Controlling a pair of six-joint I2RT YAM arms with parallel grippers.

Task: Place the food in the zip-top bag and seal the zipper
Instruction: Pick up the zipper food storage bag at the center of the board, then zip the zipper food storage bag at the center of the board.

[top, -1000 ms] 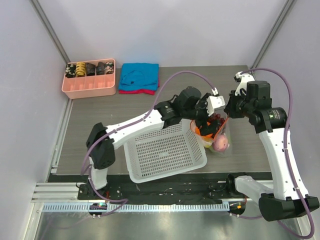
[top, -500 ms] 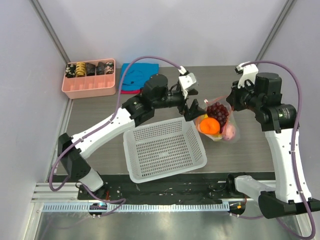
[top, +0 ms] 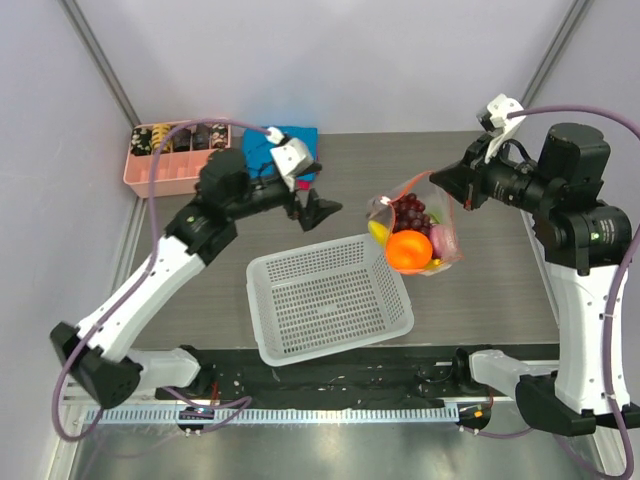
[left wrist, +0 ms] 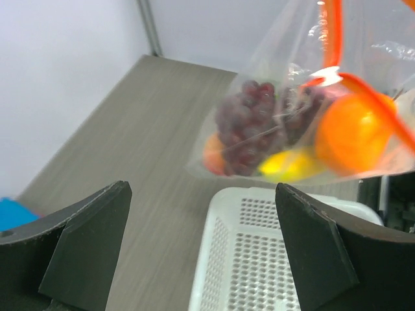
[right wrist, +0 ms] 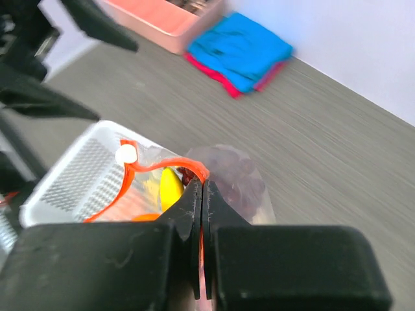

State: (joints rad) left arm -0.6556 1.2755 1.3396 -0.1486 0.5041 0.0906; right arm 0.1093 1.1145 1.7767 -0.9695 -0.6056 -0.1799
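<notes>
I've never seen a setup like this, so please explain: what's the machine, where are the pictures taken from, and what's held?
Two robot arms stand at the near edge of a table. One picture looks down from above; the other two come from cameras on each wrist. The right end effector pinches the orange-red zipper of a zip-top bag, hanging, holding grapes, an orange and a banana. The left end effector is open. A white basket, pink tray and blue cloth lie on the table.

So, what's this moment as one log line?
right end effector: shut on zipper | zip-top bag: hanging, grapes, orange, banana inside | left end effector: open, apart
</notes>
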